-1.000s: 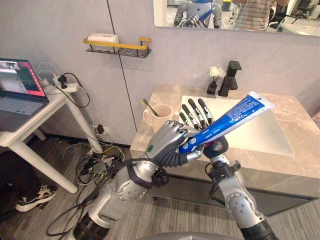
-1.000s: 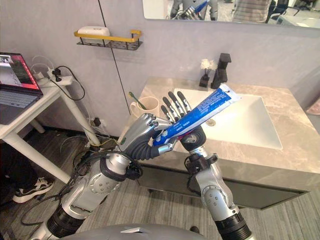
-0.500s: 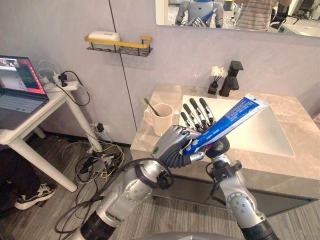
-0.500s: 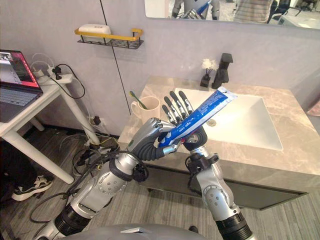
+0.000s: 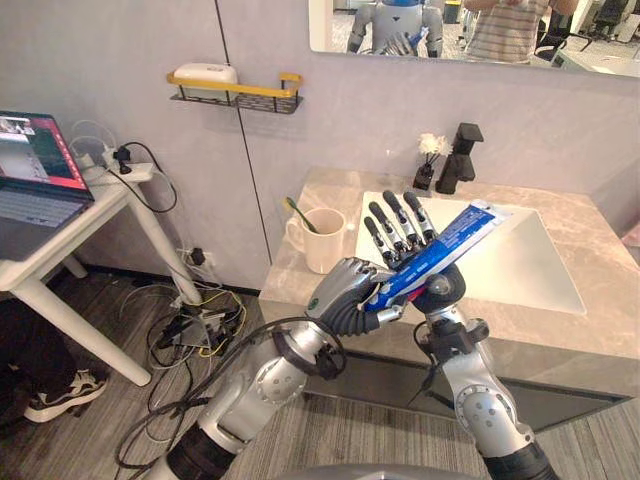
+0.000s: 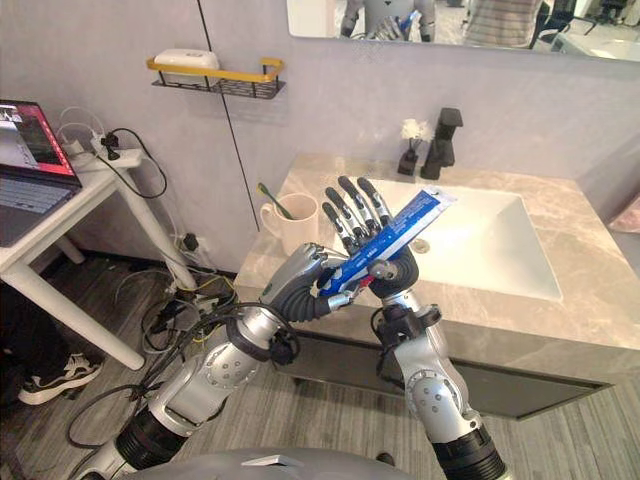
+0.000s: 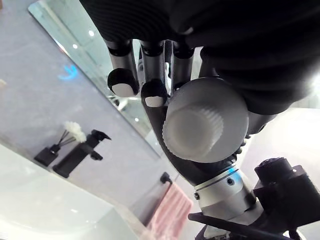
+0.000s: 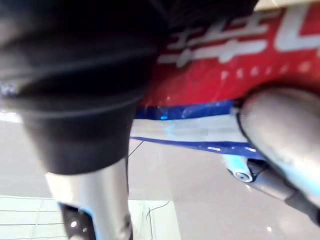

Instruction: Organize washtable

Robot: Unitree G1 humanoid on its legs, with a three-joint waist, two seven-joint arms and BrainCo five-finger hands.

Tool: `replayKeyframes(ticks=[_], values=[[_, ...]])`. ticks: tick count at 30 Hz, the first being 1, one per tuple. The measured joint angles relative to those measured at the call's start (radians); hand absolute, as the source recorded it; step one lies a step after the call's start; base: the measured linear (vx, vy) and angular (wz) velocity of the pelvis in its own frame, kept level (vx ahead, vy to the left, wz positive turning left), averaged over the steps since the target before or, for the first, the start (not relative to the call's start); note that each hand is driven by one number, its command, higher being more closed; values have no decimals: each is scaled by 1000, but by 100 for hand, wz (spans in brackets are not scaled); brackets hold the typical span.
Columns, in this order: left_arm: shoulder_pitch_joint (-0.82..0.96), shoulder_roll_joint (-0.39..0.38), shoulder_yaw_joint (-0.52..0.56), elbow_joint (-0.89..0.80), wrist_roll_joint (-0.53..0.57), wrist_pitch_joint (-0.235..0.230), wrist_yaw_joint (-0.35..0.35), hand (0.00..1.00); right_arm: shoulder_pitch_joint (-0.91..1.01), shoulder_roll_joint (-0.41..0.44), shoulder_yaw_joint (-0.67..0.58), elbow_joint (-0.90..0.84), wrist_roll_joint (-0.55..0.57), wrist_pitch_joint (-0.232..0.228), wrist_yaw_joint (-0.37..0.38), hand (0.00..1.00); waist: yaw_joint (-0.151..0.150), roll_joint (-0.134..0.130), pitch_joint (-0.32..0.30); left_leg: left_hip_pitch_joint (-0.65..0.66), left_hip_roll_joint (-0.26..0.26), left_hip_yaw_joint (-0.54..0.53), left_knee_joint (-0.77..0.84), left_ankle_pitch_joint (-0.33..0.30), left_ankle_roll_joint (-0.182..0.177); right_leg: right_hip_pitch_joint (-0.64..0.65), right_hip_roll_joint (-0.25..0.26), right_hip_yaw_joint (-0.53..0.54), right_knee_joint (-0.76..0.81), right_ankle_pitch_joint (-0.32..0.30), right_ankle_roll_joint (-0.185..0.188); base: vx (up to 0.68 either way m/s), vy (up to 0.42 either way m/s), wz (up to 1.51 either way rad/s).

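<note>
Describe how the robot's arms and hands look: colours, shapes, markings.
The left arm and right arm are silver-grey, in rounded segments. The left hand and right hand have slim silver fingers with dark tips; a dark ribbed cover wraps each palm and thumb base. The left hand bears a small green round mark.

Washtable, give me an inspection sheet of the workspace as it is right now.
Surface: marble washtable, white sink, black faucet and reed diffuser at the back.
Job's things: toothpaste tube, cap on, held up before the counter; mug with toothbrush left of the sink.
Clutter: nothing seen.
Hands: left hand curled round the tube's cap end; right hand, fingers straight, behind the tube.
Cables: tangle on the floor by the wall; more on the side table.
Surroundings: wall shelf with soap, mirror, laptop, a person's shoe.
</note>
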Motion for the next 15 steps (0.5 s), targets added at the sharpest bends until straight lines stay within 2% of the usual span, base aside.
replayKeyframes(ticks=[15], values=[[0, -11, -12, 14, 0, 1, 1, 100, -21, 2, 8, -1, 1, -4, 0, 100, 0, 9, -1, -1, 0, 1, 0, 0, 0, -2, 0, 1, 0, 0, 0, 0, 0, 0]])
